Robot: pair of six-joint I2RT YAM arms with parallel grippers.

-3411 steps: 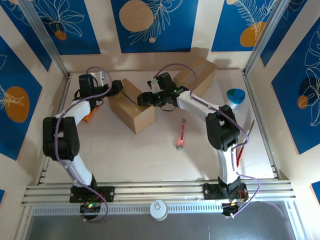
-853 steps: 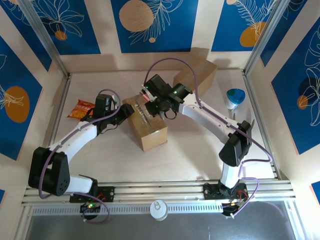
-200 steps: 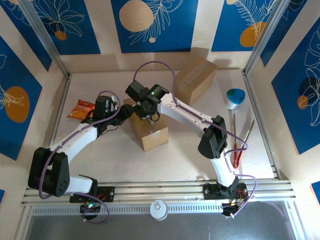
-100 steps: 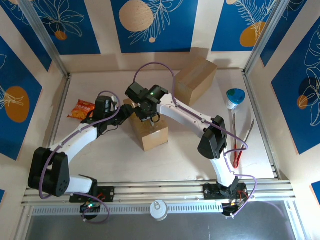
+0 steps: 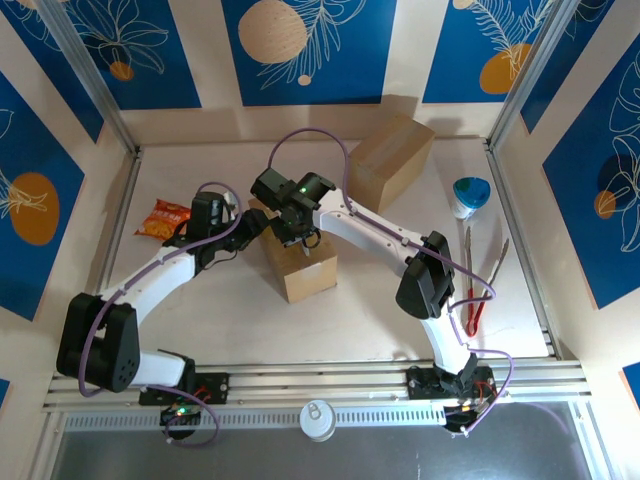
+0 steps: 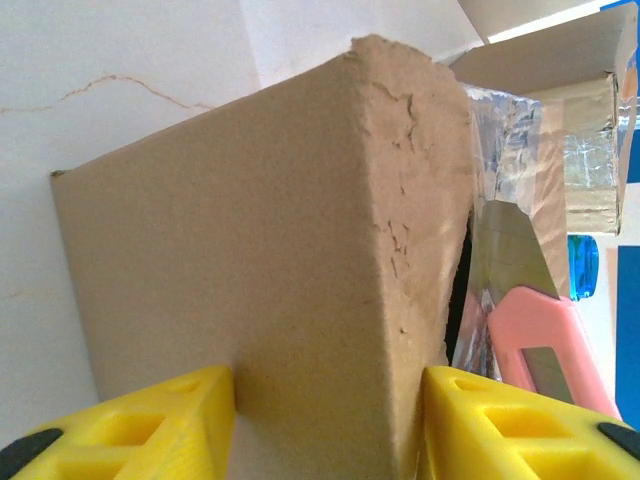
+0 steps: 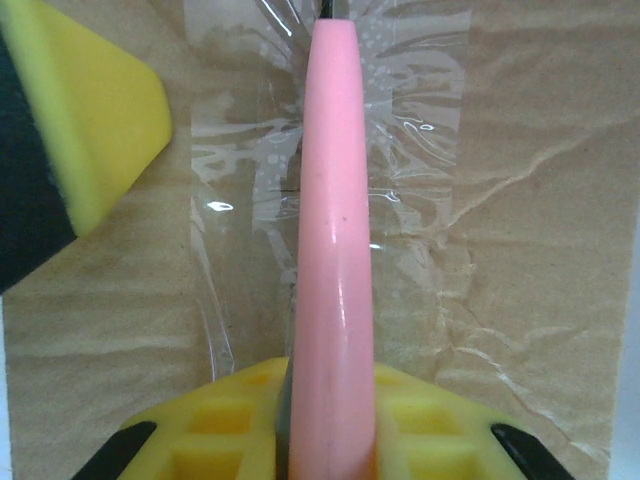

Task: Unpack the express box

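Box (image 5: 305, 272) corner sits clamped in L gripper (image 6: 325, 405), w/ R gripper (image 7: 330, 425) gripping pink cutter (image 7: 330, 200) over its tape (image 7: 240, 150)

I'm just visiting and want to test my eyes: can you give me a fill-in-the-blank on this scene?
The right gripper is shut on a knife with a ____ handle.
The knife lies over a strip of clear ____ on the box.
The left gripper clamps a ____ of the box.
Missing words: pink; tape; corner.
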